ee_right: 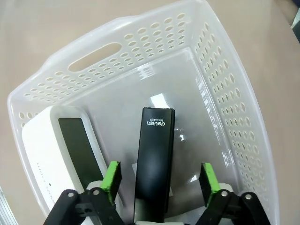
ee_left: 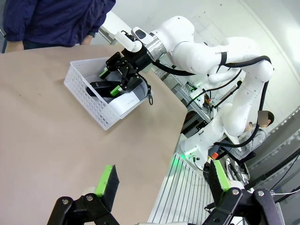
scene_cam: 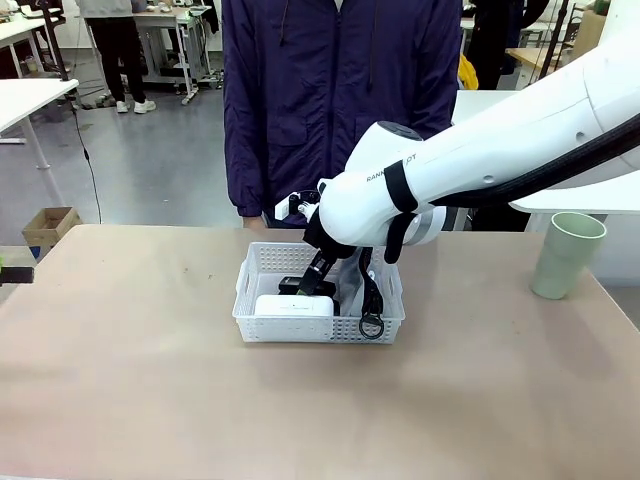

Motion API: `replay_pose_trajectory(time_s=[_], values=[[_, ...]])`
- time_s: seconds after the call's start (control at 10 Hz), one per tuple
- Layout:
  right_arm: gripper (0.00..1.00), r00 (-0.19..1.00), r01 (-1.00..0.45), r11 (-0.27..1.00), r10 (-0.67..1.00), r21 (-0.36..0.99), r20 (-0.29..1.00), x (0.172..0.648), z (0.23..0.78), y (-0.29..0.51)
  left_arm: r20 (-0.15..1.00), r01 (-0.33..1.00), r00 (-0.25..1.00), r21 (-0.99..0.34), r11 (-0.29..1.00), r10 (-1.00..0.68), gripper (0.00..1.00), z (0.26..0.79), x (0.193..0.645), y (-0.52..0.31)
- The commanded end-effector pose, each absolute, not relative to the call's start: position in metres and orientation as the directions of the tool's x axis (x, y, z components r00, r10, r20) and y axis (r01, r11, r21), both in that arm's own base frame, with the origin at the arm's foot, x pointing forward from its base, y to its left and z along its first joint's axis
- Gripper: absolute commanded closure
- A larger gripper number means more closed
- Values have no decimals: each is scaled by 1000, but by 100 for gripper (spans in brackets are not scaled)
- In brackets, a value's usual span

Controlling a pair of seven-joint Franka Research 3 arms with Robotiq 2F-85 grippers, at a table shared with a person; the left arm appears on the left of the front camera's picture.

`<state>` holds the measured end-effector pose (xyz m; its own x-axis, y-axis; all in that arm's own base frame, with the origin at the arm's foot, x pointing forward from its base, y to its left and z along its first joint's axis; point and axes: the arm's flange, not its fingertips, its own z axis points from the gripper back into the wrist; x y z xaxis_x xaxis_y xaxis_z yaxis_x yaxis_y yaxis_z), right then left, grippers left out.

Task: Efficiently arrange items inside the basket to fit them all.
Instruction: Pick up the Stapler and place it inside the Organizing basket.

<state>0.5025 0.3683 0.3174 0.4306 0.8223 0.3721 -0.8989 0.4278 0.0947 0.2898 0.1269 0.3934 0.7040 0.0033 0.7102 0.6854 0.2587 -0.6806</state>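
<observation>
- Right gripper (ee_right: pixel 160 178): lowered into the white perforated plastic basket (ee_right: pixel 117 51). Its jaws are spread either side of the black stapler (ee_right: pixel 154 154), with a gap at each pad, so nothing is gripped.
- Left gripper (ee_left: pixel 164 180): hovers at the desk (scene_cam: pixel 150 380) edge, well apart from the basket, jaws wide open and empty.
- Basket contents: the white rounded rectangular box (scene_cam: pixel 292 305) lies against the near wall. The stapler lies flat on the floor just beside it. The grey pouch (scene_cam: pixel 350 290) sits at the right end, partly hidden by the arm.
- The pouch's black strap (scene_cam: pixel 372 298) and ring hang over the basket's near wall.
- Outstanding item: the pale green cup (scene_cam: pixel 567 255) stands upright on the desk, far right, well apart from the basket. By this reading the task is not yet complete.
- Risk 1: the stapler lies flat across the middle of the floor. That may leave too little clear floor for the cup.
- Risk 2: the strap lies close to the right gripper. A lift could catch it and drag the pouch, or the light basket itself.
- Risk 3: the cup is tall and light. A pinch high on its wall could tip it.
- Risk 4: a person (scene_cam: pixel 330 100) stands at the far edge, close to the basket, so any wide arm swing passes near them.
</observation>
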Motion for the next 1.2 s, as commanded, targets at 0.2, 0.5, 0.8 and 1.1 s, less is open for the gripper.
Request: replay_pose_trajectory(time_s=[0.2,0.5,0.8,1.1], values=[[0,452,-876,476,764,69,461,500,349,348,710,685,704,-682,257,5,0,396,287,125],[0,495,-825,539,547,169,675,475,427,287,710,685,704,-682,257,5,0,396,287,125],[0,674,-661,660,313,357,670,440,462,188,710,685,704,-682,257,5,0,396,287,125],[0,780,-510,630,53,585,623,387,466,64,710,685,704,-682,257,5,0,396,287,125]])
